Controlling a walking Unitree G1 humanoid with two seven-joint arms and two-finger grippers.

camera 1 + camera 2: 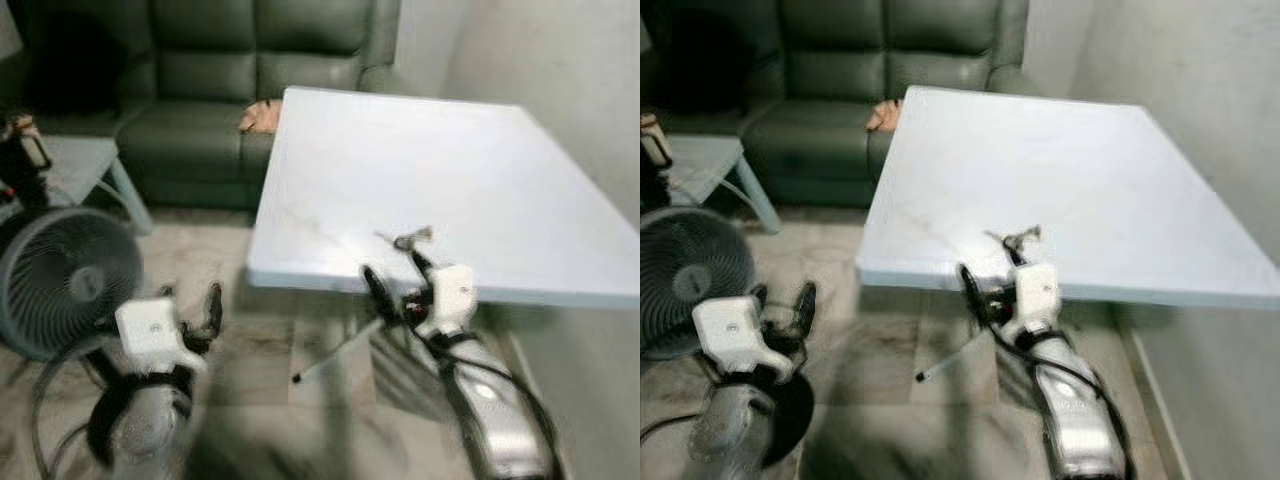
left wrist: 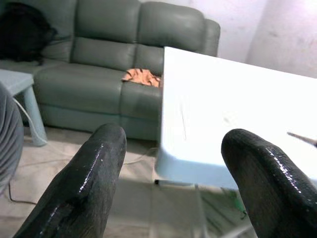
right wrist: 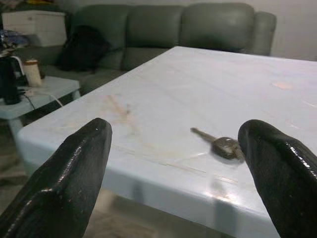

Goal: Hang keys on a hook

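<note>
Since the keys (image 3: pixel 224 146) lie near the table (image 1: pixel 480 170) edge, the right gripper (image 1: pixel 398 276) moves there spread, while the left gripper (image 1: pixel 190 312) hangs open.

Both arms reach forward, left gripper (image 1: pixel 195 310) and right gripper (image 1: pixel 395 275) with fingers spread.

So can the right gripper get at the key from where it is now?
Probably yes. The right gripper is open at the table's near edge, and the key lies flat on the bare top just beyond its fingertips, with nothing between them.
</note>
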